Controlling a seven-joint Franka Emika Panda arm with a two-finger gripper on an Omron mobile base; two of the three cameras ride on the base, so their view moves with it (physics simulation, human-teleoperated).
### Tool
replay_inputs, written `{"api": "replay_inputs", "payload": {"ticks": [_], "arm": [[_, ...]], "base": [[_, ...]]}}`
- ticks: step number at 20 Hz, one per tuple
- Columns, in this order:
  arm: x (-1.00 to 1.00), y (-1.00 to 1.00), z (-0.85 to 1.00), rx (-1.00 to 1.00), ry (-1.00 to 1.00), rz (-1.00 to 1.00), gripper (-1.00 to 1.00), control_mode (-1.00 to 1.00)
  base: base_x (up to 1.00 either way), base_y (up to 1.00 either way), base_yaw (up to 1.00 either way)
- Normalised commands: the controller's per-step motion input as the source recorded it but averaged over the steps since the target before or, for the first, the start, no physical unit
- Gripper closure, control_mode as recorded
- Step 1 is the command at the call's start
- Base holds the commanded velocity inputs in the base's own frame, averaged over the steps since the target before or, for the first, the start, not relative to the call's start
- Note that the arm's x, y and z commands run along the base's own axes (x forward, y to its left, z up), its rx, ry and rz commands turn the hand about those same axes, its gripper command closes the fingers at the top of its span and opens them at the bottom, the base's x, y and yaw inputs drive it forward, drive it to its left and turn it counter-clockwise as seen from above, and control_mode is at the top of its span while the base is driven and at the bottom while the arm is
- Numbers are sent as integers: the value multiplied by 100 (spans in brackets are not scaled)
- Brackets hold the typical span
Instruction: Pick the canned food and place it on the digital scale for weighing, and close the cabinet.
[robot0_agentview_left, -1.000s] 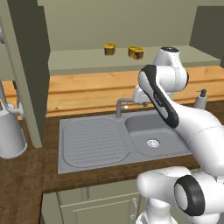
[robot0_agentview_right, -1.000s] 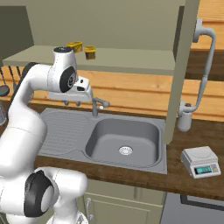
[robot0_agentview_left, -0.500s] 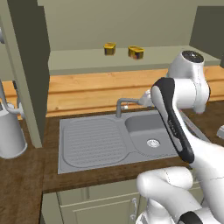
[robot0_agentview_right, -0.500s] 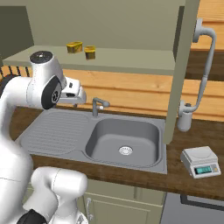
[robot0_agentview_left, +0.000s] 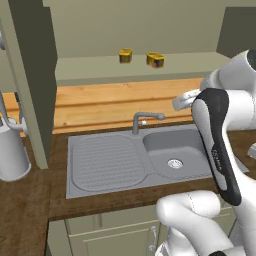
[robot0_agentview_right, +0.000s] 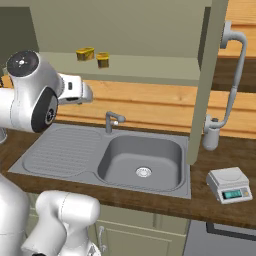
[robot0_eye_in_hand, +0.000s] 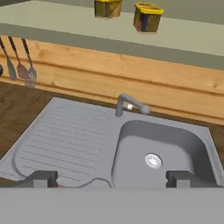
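While the arm is raised over the sink (robot0_agentview_left: 150, 160), the hand (robot0_eye_in_hand: 111, 178) is seen in the hand view with its two dark fingertips (robot0_eye_in_hand: 41, 178) set wide apart and nothing gripped between them; it is released. In the right base view the hand (robot0_agentview_right: 82, 93) is pointed toward the wooden wall behind the sink, above the draining board and below the cabinet shelf.

The canned food (robot0_agentview_left: 155, 60) is found on the open shelf of the cabinet (robot0_agentview_right: 150, 30), above and behind the sink, standing upright. Just beside it, apart from it, a narrower can (robot0_agentview_left: 125, 55) of similar yellow and brown is placed, on the side away from the digital scale. Both cans are also seen at the top of the hand view, the canned food (robot0_eye_in_hand: 148, 17) being the nearer to the sink's basin side.

The cabinet is left open: one olive-beige door (robot0_agentview_right: 207, 80) is swung outward and is seen edge-on near the basin end of the sink, and the other door (robot0_agentview_left: 32, 75) is swung out past the draining-board end.

The digital scale (robot0_agentview_right: 229, 184) is set on the dark wooden counter (robot0_agentview_right: 200, 205) beyond the basin end of the sink, bare on top. A grey tap (robot0_agentview_right: 112, 121) is mounted behind the sink. Utensils (robot0_eye_in_hand: 19, 65) are hung on the wall beyond the draining board.
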Motion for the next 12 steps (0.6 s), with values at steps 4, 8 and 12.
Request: {"api": "replay_inputs", "payload": {"ticks": [4, 8, 12], "arm": [[0, 0, 84, 0, -8, 0, -100, -100], [7, 0, 21, 0, -32, -2, -100, -100], [39, 0, 19, 0, -16, 0, -100, -100]], "base": [[0, 0, 0], [0, 0, 0], [0, 0, 0]]}}
